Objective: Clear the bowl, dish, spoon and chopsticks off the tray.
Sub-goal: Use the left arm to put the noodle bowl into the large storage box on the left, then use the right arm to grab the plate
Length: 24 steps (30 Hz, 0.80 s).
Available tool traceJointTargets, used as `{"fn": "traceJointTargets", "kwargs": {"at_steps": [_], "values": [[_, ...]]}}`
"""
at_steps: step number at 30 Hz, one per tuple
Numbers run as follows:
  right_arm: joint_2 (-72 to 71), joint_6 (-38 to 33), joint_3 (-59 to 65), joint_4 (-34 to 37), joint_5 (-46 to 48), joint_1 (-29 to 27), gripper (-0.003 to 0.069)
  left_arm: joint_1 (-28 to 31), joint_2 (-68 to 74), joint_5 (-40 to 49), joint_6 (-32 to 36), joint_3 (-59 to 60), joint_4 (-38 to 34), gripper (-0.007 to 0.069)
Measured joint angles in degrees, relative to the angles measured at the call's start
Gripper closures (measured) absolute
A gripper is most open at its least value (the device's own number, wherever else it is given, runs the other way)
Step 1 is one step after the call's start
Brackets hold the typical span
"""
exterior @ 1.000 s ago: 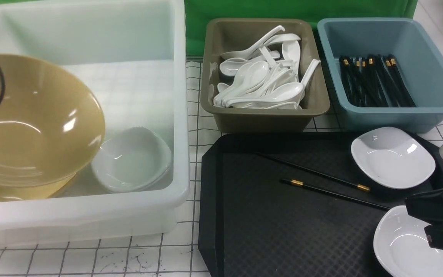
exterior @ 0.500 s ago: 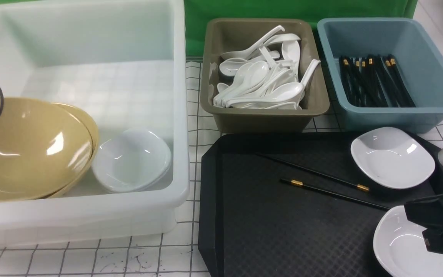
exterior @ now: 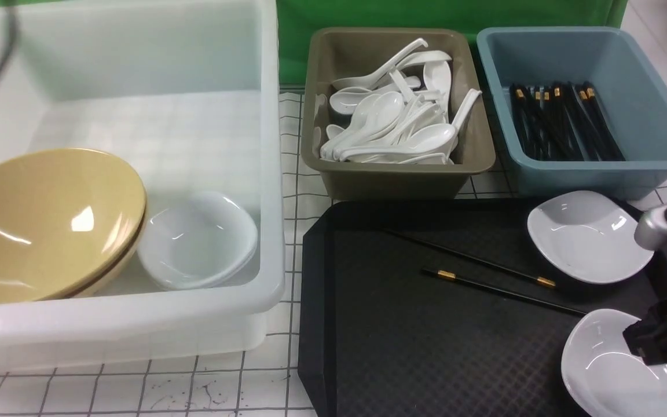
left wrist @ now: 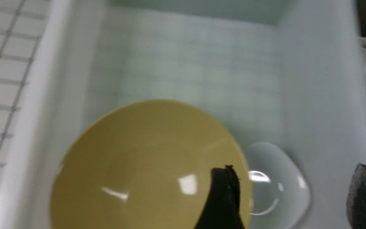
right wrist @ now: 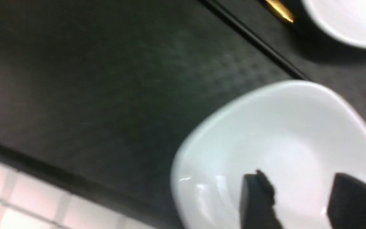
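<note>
Gridded tabletop [exterior: 136, 388], black tray [exterior: 426, 347]: right gripper [right wrist: 297, 178], jaws apart, hovers over a glossy white dish [right wrist: 265, 127], probably slippery and breakable, best pinched at its rim.

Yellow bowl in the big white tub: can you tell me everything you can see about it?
The bowl is big, wide, shallow and mustard-yellow. It is smooth and shiny, with bright spots of light inside, and it is empty. It lies tilted in the near left part of the white tub, its open side leaning up and forward. A second yellow rim peeks out just below it, so it seems stacked on another bowl. A small white dish sits right beside it.
</note>
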Motion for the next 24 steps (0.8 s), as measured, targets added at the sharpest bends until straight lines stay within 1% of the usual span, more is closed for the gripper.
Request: {"fn": "traceJointTargets", "kwargs": {"at_steps": [1, 3, 5, 7, 9, 11, 12, 14, 15, 17, 19, 21, 22, 24], "values": [[0.90, 0.26, -0.31, -0.63, 0.13, 0.00, 0.0252, -1.88, -0.77, 0.00, 0.23, 0.38, 0.35, 0.0239], [4.66, 1.73, -1.77, -4.83, -0.16, 0.00, 0.0201, -10.28, -4.23, -0.06, 0.31, 3.16, 3.10, 0.0372], [7.76, 2.99, -2.35, -8.04, -0.76, 0.00, 0.0184, -14.00, -6.35, -0.66, 0.18, 5.84, 4.50, 0.0457], [10.83, 3.66, -3.09, -10.72, -1.20, 0.00, 0.0176, -19.08, -9.40, -2.17, 0.18, 10.11, 5.22, 0.0555], [14.89, 4.46, -4.35, -13.01, -1.59, 0.00, 0.0172, -22.18, -12.48, -3.48, 0.18, 14.52, 5.33, 0.0608], [19.33, 4.63, -6.27, -14.04, -2.19, 0.00, 0.0170, -24.36, -16.62, -4.94, 0.18, 21.16, 5.91, 0.0627], [20.11, 4.63, -6.44, -14.20, -2.21, 0.00, 0.0170, -24.44, -16.95, -5.18, 0.18, 21.16, 6.02, 0.0629], [24.65, 4.63, -9.04, -14.75, -1.72, 0.00, 0.0170, -24.64, -20.77, -6.53, 0.04, 27.19, 8.05, 0.0632], [24.65, 4.63, -9.04, -14.75, -1.72, 0.00, 0.0170, -24.64, -21.09, -6.53, 0.04, 27.19, 8.29, 0.0632], [27.82, 4.69, -11.26, -14.68, 1.71, 0.00, 0.0176, -24.64, -25.12, -7.14, -1.34, 32.28, 12.29, 0.0634], [28.55, 4.64, -12.04, -14.06, 3.48, 0.00, 0.0193, -24.64, -27.63, -7.55, -3.23, 34.58, 15.18, 0.0636], [28.58, 4.23, -12.30, -12.60, 5.32, 0.00, 0.0244, -24.64, -30.09, -8.23, -5.92, 36.40, 18.39, 0.0637], [28.44, 2.91, -12.30, -10.44, 6.67, 0.00, 0.0314, -24.64, -32.17, -9.06, -8.71, 37.72, 21.33, 0.0637], [27.49, 0.37, -12.30, -7.14, 8.01, 0.12, 0.0421, -24.64, -35.29, -10.09, -13.91, 39.44, 26.26, 0.0637]]}}
